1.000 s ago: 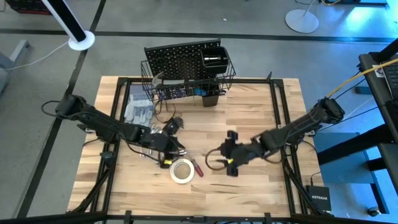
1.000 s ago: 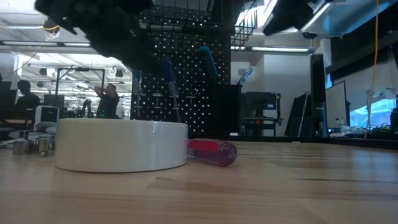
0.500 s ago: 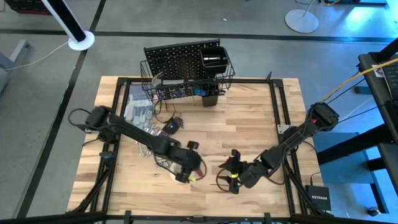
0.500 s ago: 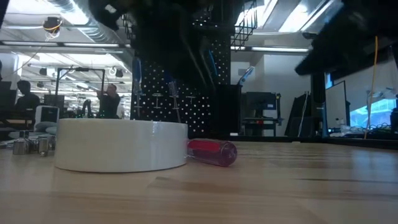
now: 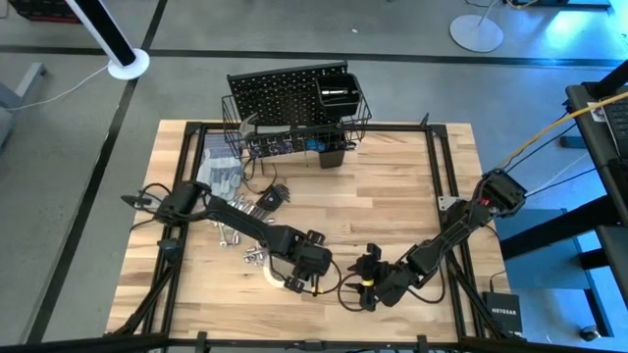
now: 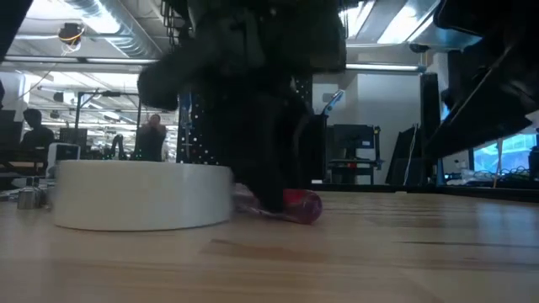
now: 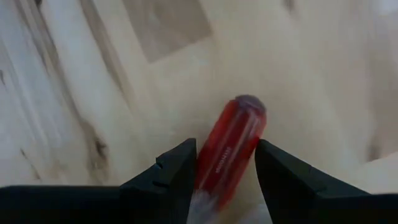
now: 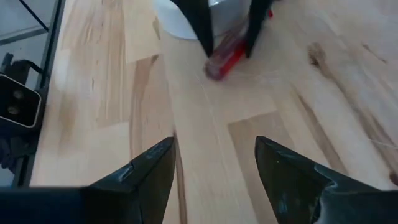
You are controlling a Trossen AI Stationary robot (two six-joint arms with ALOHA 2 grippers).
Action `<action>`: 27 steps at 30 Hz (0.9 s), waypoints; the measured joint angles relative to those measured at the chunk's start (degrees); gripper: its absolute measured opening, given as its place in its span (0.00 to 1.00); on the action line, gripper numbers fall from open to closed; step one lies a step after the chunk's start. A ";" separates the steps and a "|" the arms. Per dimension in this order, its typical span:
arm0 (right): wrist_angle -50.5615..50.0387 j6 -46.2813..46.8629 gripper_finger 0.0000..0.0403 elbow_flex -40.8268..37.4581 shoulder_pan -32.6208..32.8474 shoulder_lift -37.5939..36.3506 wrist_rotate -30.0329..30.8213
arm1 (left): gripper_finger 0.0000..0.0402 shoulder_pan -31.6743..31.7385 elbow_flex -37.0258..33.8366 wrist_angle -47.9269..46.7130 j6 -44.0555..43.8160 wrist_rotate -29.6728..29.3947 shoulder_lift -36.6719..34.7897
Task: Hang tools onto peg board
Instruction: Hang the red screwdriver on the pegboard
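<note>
The left claw [image 7: 225, 180] is down at the near middle of the pale, grained wooden table [image 5: 392, 186], its two dark fingers [image 7: 177, 171] spread on either side of the red screwdriver [image 7: 230, 146]. They straddle its glossy, translucent, rounded handle, which lies flat on the wood. Whether the pads already press the handle cannot be told. Just to the left of it sits the white tape roll [image 6: 139, 195], a broad smooth ring lying flat.

The right claw [image 8: 211, 168] hovers just to the right of that spot, low over the table, its fingers spread and empty, pointing toward the screwdriver.

At the far edge stands the black perforated peg board [image 5: 275, 98], with a wire basket [image 5: 358, 123] attached. Small silver metal tools [image 5: 257, 204] lie scattered left of centre, near a crumpled grey fabric glove [image 5: 218, 175].
</note>
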 joint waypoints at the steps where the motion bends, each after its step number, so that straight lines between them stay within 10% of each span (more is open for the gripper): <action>1: 0.39 0.01 0.56 0.02 0.00 0.25 0.05 | 0.39 0.20 -0.03 -0.34 0.08 0.08 0.36; 19: -0.01 -1.17 0.56 0.02 0.92 -1.67 4.68 | 0.22 0.44 2.07 -1.55 -1.50 -0.53 1.00; 27: -3.85 -0.95 0.56 0.04 5.84 -6.58 19.50 | 0.22 -3.46 0.66 1.06 -5.52 -14.10 -12.41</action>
